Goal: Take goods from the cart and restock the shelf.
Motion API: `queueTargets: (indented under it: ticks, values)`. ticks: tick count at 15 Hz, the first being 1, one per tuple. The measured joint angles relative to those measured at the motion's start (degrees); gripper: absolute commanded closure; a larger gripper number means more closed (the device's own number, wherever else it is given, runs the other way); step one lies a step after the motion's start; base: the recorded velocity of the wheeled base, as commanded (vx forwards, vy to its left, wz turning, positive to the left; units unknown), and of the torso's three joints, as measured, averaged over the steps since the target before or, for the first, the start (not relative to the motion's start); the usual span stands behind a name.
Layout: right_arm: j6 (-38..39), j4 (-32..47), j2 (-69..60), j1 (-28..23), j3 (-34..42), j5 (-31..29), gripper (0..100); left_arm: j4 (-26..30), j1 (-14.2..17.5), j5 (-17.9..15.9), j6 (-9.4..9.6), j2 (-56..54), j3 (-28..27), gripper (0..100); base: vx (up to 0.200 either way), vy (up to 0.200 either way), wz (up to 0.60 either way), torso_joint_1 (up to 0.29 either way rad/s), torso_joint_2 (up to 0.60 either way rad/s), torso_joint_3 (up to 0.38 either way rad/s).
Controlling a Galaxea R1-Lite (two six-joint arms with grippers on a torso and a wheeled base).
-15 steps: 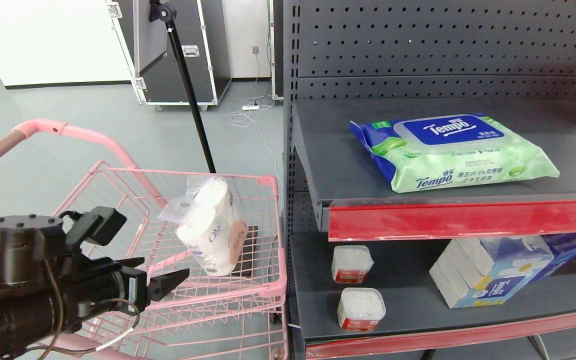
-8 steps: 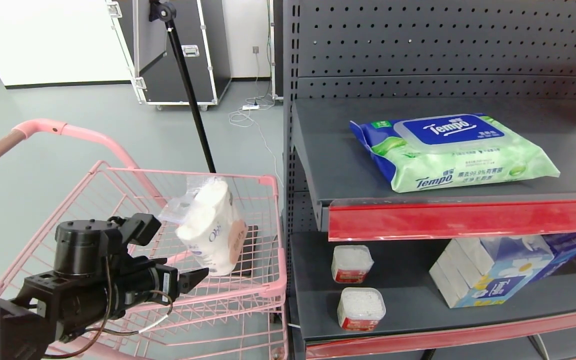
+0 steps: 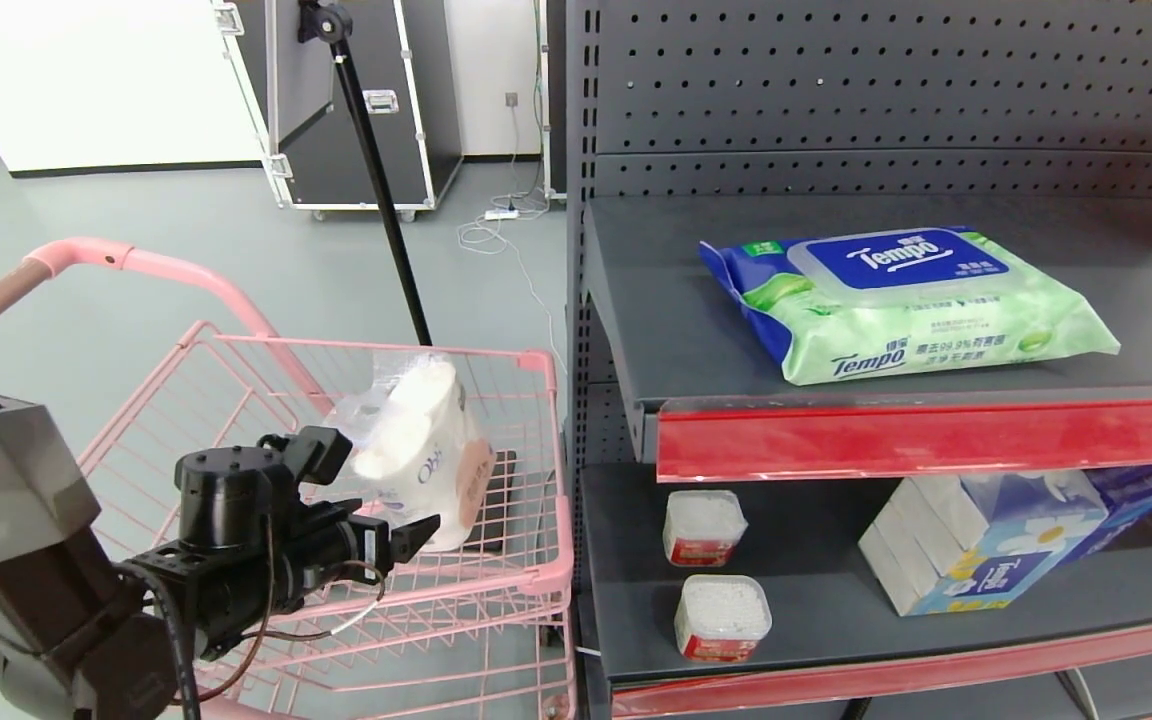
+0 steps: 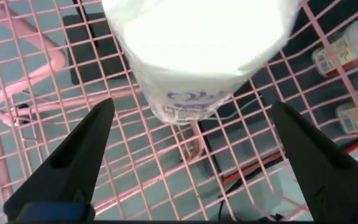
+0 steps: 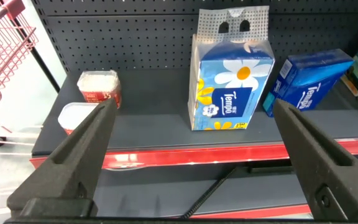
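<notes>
Black left arm (image 3: pixel 236 540) has looping cables (image 3: pixel 348 620), a grey boxy link (image 3: pixel 6 470), tapered fingers (image 4: pixel 73 165).

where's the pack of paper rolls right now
In the head view the pack of paper rolls stands tilted in the pink cart on the robot's left, just ahead of the left gripper.

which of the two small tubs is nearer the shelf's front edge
The front tub, beside the red edge strip; the back tub stands deeper in.
</notes>
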Motion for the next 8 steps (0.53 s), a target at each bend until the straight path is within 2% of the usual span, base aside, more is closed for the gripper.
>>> queueTargets:
  ticks: [2,5,8]
  values:
    - [0.0,0.0,0.0,0.0,0.0,0.0,0,-1.6,-0.4,0.4,-1.87,1.8,-1.1,0,0.000,0.000,0.00,0.000,0.00,0.000]
    - [0.0,0.0,0.0,0.0,0.0,0.0,0,-2.2,-0.7,3.2,-4.55,3.9,-4.8,0,0.000,0.000,0.00,0.000,0.00,0.000]
    - [0.0,0.0,0.0,0.0,0.0,0.1,0,-8.3,-0.7,4.9,-4.74,6.5,-7.7,0,0.000,0.000,0.00,0.000,0.00,0.000]
